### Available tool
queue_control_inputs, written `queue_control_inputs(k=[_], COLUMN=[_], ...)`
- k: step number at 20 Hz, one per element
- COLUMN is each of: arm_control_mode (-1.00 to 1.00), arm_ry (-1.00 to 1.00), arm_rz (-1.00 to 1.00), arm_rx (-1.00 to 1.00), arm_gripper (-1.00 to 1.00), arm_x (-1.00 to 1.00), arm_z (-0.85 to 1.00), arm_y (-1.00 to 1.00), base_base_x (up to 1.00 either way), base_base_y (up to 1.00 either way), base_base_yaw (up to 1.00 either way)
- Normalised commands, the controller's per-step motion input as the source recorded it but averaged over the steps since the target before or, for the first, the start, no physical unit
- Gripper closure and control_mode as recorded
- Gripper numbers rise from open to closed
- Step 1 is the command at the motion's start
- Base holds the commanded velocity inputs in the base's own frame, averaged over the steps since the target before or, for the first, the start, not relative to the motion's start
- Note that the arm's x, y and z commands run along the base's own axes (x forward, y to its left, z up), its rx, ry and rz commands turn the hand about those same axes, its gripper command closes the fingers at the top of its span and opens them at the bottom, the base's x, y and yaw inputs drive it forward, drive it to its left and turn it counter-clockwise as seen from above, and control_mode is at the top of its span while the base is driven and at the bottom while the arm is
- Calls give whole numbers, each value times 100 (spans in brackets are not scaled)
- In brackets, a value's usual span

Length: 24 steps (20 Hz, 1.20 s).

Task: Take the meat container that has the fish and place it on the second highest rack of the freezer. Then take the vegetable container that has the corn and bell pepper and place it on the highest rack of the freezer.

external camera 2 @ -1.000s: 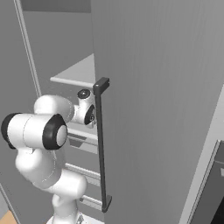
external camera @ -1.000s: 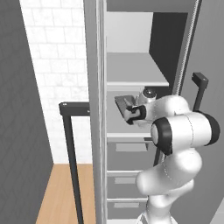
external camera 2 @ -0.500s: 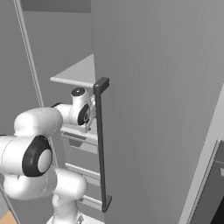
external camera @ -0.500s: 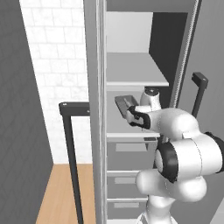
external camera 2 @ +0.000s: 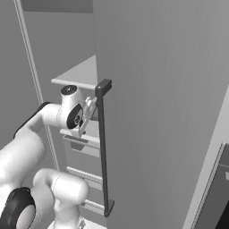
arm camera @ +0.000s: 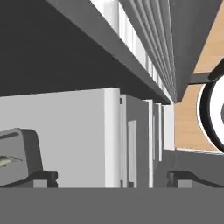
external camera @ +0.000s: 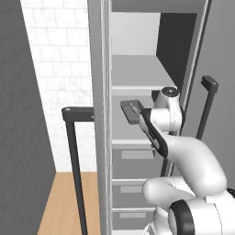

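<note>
We face the open freezer (external camera: 137,69), a tall grey cabinet whose pale shelves step down to grey drawers (external camera: 133,158) below. Its door (external camera 2: 170,89) swings out to our right, carrying a long dark vertical handle (external camera 2: 103,147). To the left of the cabinet stands a white tiled wall (external camera: 55,69), with a strip of wooden floor (external camera: 64,202) at its foot and a second dark handle (external camera: 73,156) rising in front of it.

The highest rack (external camera: 133,75) is a flat light grey shelf. Just below it, in the left base view, the meat container (external camera: 132,111), a dark grey tray, sits flat on the second shelf, set back from its front edge, right beside the arm's wrist. We see the fish (arm camera: 8,161) in the hand view as a slender pale sliver lying in that tray at the far left, beside one dark fingertip.

The gripper (arm camera: 111,177) reaches into the cabinet under a shelf. Its two fingertips stand far apart at the bottom of the hand view, so the jaws are spread wide, with the tray at the left finger rather than clamped between both.
</note>
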Motion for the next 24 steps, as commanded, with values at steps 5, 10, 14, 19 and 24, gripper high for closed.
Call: queue_control_inputs(k=[5, 10, 14, 19, 24], arm_control_mode=[-100, -100, -100, -100, -100], arm_ry=[-5, 0, 0, 0, 0], arm_rz=[0, 3, 9, 2, 0], arm_rx=[0, 0, 0, 0, 0], arm_gripper=[-100, -100, -100, -100, -100], arm_x=[-42, -12, -48, -60, -60], arm_z=[81, 84, 63, 63, 35], arm_y=[2, 0, 0, 0, -14], base_base_x=[0, 0, 0, 0, 0], base_base_y=[0, 0, 0, 0, 0], base_base_yaw=[0, 0, 0, 0, 0])
